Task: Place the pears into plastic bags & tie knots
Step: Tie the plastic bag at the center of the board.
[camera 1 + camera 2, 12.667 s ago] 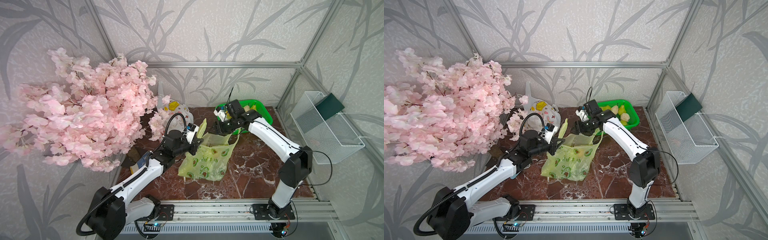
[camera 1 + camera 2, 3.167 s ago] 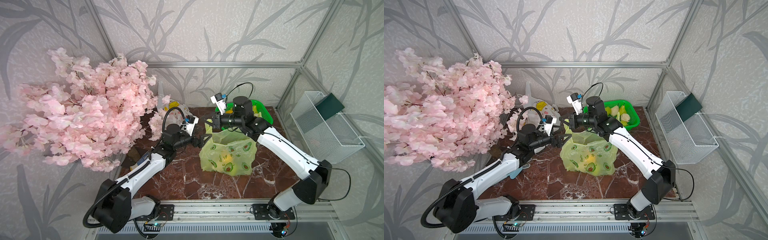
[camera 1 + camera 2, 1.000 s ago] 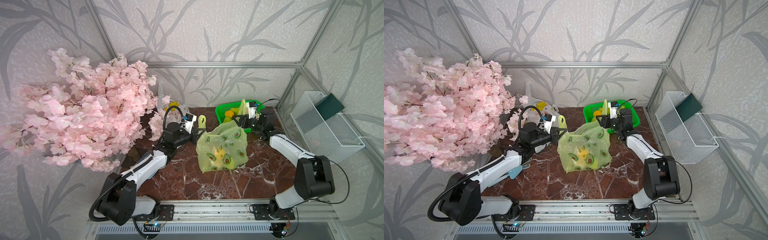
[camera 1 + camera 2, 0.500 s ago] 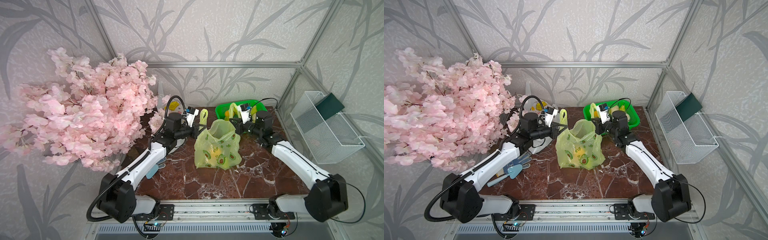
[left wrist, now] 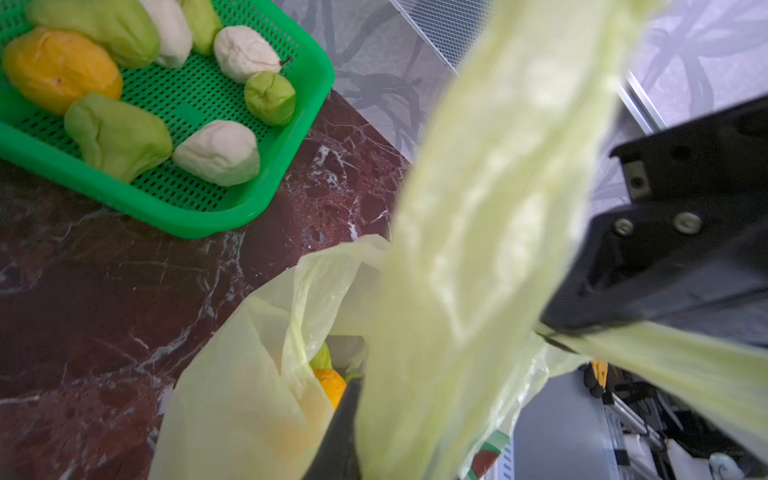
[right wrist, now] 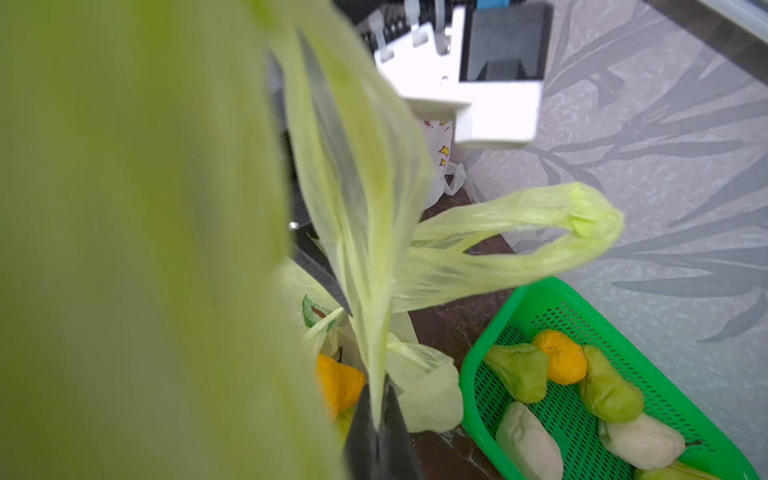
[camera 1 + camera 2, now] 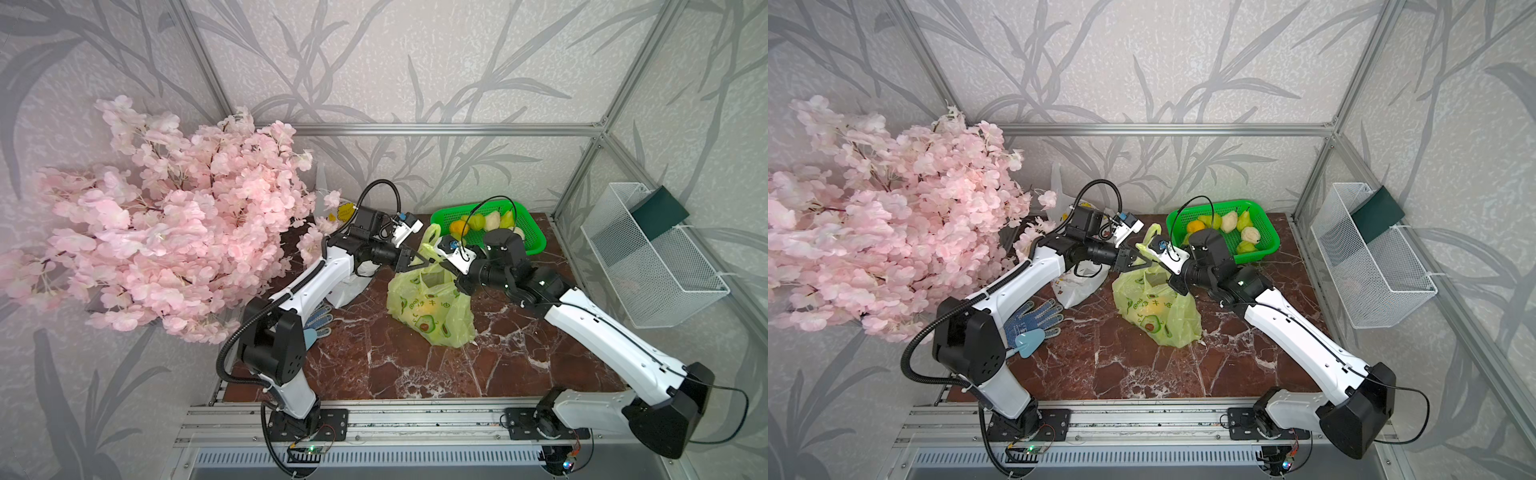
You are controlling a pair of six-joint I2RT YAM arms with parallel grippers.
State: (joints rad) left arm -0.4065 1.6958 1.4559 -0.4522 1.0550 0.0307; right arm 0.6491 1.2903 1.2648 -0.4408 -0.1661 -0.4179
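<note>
Yellow-green bag (image 7: 430,309) sits mid-table on the red marble top (image 7: 374,365), and both arms are on it! The right gripper (image 6: 376,432) is pinched tight on the bag's film. The left gripper (image 7: 1141,260) has its jaws parted, a handle strip running between them. A spare handle loop (image 6: 582,220) flaps free.

Blurred film smothers much of both wrist views, and in both top views the right arm's wrist covers part of the green basket (image 5: 232,208) just behind the bag. Inside the bag: an orange lump (image 5: 330,384) and a sliver of green.

Count it up: three bags, this one plus two white bags (image 7: 1075,289), one half behind the pink blossom branch (image 7: 166,232). In the basket, by the left wrist view, seven pears (image 5: 118,137): four green, three cream, plus one orange fruit (image 5: 60,68). One blue dotted glove (image 7: 1034,320), one pale blue scoop (image 7: 1030,345), one white wire rack (image 7: 648,266) on the side wall.
</note>
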